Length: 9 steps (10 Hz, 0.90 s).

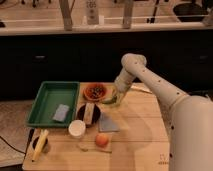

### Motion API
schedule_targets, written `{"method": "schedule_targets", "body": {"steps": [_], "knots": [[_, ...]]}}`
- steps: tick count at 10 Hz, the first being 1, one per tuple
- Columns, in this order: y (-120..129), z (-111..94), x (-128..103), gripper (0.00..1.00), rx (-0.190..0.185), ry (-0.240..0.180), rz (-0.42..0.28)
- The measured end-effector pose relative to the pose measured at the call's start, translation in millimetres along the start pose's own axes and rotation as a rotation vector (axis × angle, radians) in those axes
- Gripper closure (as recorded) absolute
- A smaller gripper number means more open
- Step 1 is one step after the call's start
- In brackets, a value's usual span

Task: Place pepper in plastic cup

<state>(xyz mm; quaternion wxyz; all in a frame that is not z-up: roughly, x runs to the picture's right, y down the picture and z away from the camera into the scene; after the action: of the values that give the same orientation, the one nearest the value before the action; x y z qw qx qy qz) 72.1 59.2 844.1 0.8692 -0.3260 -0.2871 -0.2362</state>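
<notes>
Office; desk chairs (189, 10) behind; hand (115, 98) over table (137, 137)

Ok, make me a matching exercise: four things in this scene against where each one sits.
1 claw
2 orange fruit
3 green tray
4 banana

A front-left corner of the table
B just right of the red bowl
C left side, behind the white cup
D front, right of the white cup

Pairs: 1-B, 2-D, 3-C, 4-A
</notes>
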Motion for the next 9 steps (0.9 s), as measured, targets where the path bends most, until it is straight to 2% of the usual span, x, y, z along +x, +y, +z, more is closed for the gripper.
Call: {"method": "schedule_targets", "body": {"steps": [1,3,8,9], "knots": [[-4,-2,5,0.97,0.013,0.015,0.012],[-6,-4,14,0.84,0.02,0.033,0.035],[-10,-5,44,0.29,0.017,0.061,0.101],[-9,-7,49,0.22,0.021,0.063,0.109]]}}
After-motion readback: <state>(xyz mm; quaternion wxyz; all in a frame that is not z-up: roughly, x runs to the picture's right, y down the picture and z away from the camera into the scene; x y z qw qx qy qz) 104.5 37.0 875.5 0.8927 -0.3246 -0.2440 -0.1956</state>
